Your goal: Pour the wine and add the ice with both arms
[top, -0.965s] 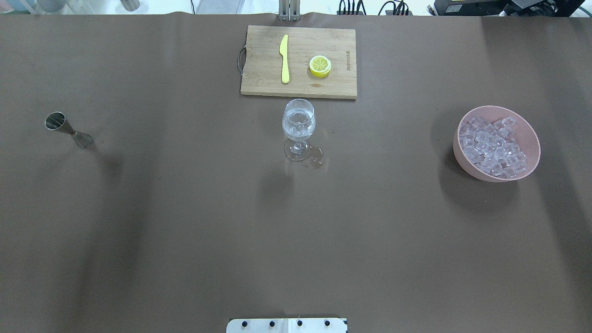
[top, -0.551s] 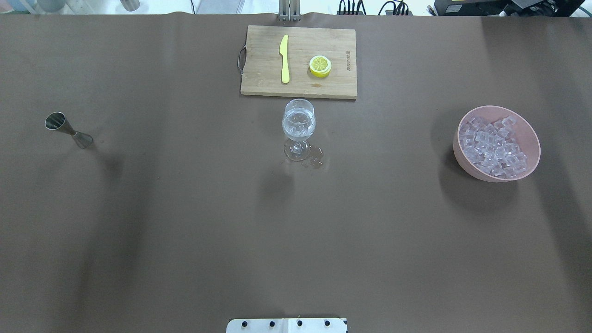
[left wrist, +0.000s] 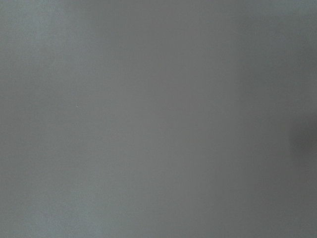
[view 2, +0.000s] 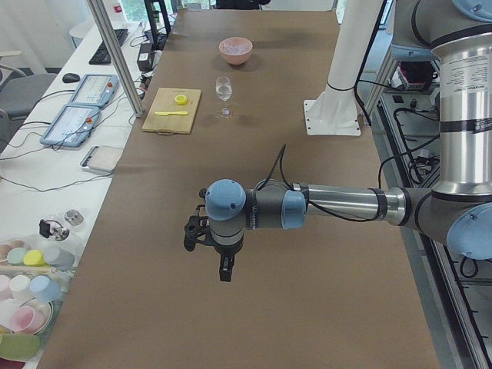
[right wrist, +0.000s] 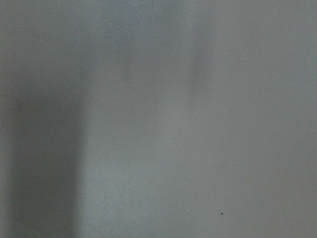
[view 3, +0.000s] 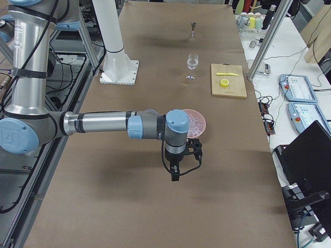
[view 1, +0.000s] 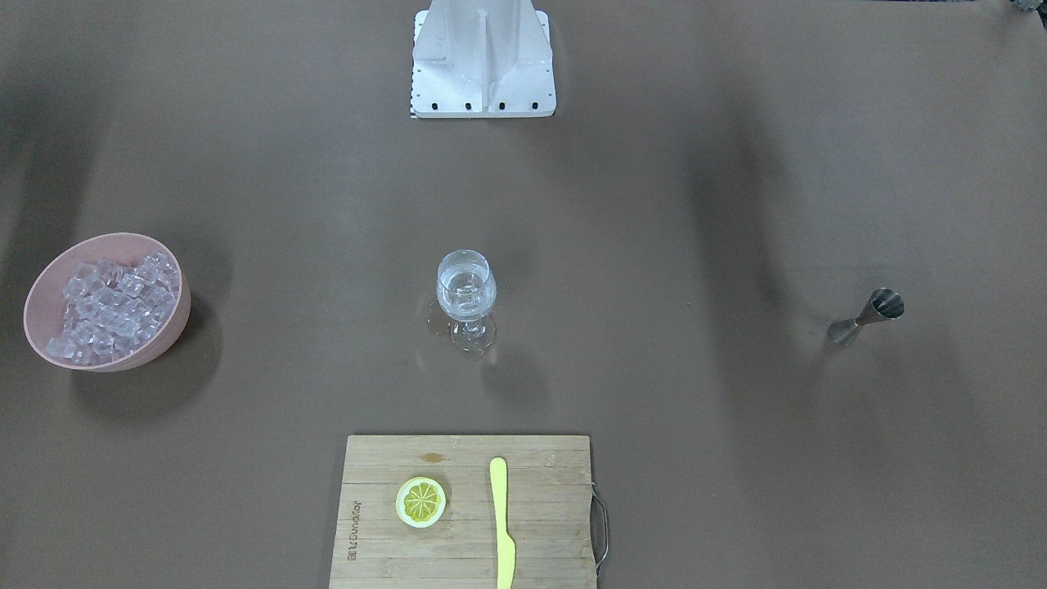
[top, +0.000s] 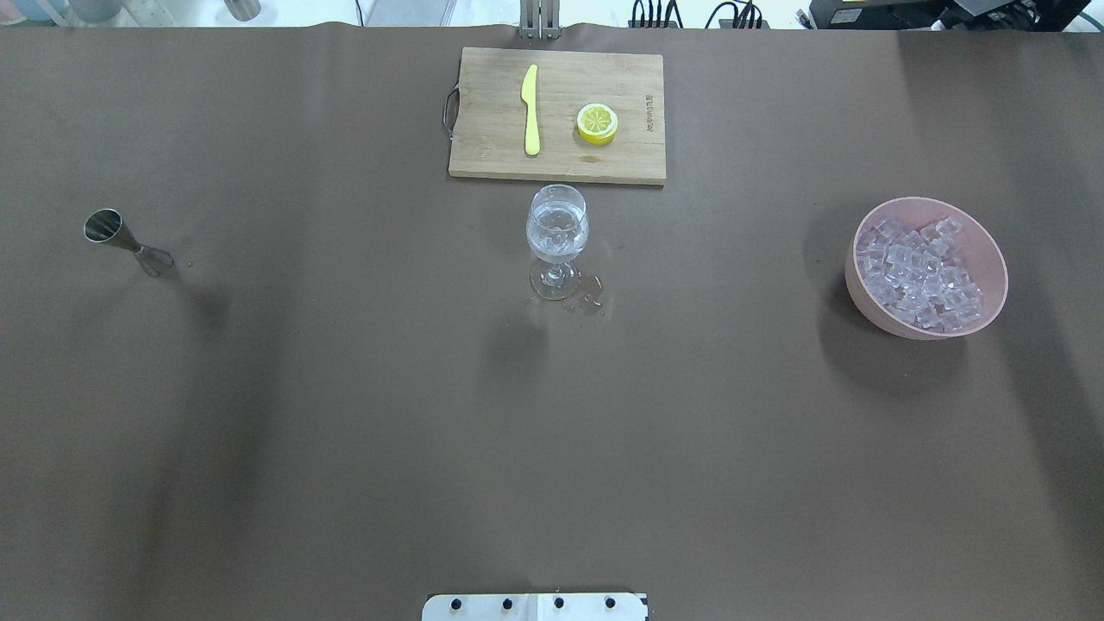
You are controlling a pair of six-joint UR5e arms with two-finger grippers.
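Observation:
A stemmed wine glass (top: 557, 233) stands mid-table and holds clear wine with ice cubes in it; it also shows in the front view (view 1: 466, 296). A small wet patch (top: 591, 299) lies by its foot. A pink bowl (top: 862, 297) at the right is full of ice (top: 923, 272). A steel jigger (top: 129, 243) stands at the far left. Both arms are outside the overhead view. The left gripper (view 2: 223, 269) hangs over bare table, far from the glass. The right gripper (view 3: 176, 173) hangs over bare table, well away from the bowl (view 3: 199, 120). I cannot tell whether either is open. Both wrist views show only table.
A wooden cutting board (top: 492, 129) lies behind the glass, with a yellow knife (top: 530, 108) and a lemon half (top: 597, 122) on it. The white base bracket (top: 535, 606) sits at the near edge. Brown table stretches between glass, bowl and jigger.

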